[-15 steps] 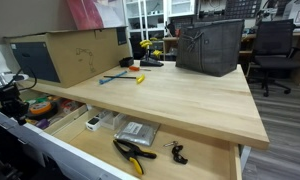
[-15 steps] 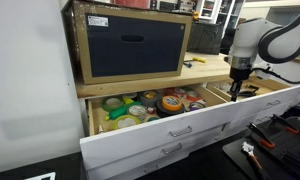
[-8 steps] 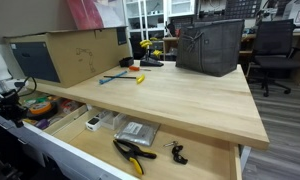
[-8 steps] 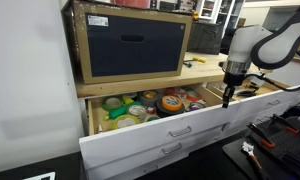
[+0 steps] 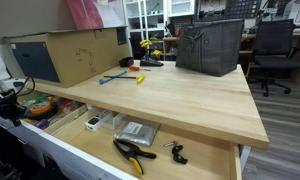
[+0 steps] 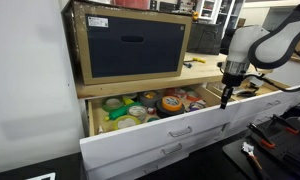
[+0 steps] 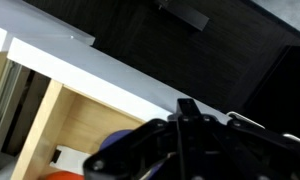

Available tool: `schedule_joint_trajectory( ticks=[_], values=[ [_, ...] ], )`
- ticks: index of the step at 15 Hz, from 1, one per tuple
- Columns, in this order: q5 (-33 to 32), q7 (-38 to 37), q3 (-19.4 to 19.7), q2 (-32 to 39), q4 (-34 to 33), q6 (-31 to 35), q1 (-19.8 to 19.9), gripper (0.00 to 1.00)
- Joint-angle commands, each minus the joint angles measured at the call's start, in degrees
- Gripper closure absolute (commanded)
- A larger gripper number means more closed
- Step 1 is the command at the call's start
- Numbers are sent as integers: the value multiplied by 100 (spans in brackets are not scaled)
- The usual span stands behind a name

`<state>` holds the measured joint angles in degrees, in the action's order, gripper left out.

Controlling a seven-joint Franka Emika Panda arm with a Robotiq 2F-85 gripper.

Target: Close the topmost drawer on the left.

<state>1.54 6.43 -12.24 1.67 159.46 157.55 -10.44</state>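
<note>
Likely heavy with tape rolls point(image 6: 170, 102), the drawer point(image 6: 150, 131) wants a flat push on its white front; pincer point(image 6: 226, 98) closed, by the drawer's front edge

From where I stand: one brown cardboard box point(image 5: 70, 55) at nine o'clock on the pale wooden benchtop point(image 5: 180, 100), one dark grey fabric bin point(image 5: 210, 47) at one o'clock, one black office chair point(image 5: 275, 50) at two o'clock, one pair of yellow-handled pliers point(image 5: 133, 153) at six o'clock, and coloured tape rolls point(image 6: 150, 103), too crowded to count, in one open white drawer point(image 6: 130, 140).
</note>
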Motion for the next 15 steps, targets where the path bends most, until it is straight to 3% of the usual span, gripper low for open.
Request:
schedule_joint_trajectory(
  ticks=[1, 10, 15],
  values=[
    [277, 214, -189, -12, -10, 189, -186, 100],
    [957, 636, -639, -14, -57, 134, -554, 100],
    [-74, 71, -544, 135, -52, 506, -574, 100]
  ],
)
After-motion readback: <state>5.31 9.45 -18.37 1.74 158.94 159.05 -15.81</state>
